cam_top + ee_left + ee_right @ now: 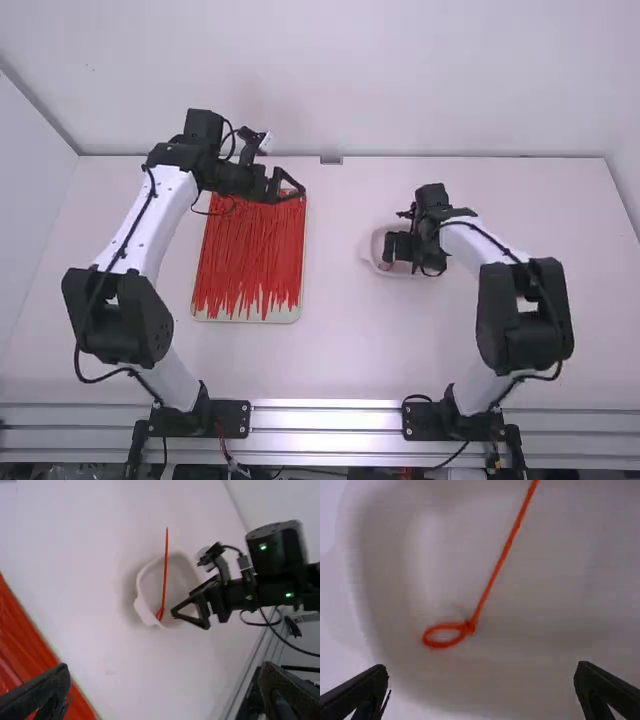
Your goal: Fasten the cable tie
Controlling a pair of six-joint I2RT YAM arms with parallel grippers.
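1. One thin red plastic cable tie, already looped, lies in one shallow white dish on the tabletop; right end effector hovers over it, fingers apart.
2. Likely featherlight, springy, slick; pinch the tail by the head.
3. One white tray: loose red ties, too many to count.
4. Farthest: left end effector above tray's far edge, fingers apart.

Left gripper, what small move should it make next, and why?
Probably lower the left gripper onto the loose red ties and pinch one. It hangs open over the far end of the tray, while the looped tie already lies in the white bowl under the open right gripper.
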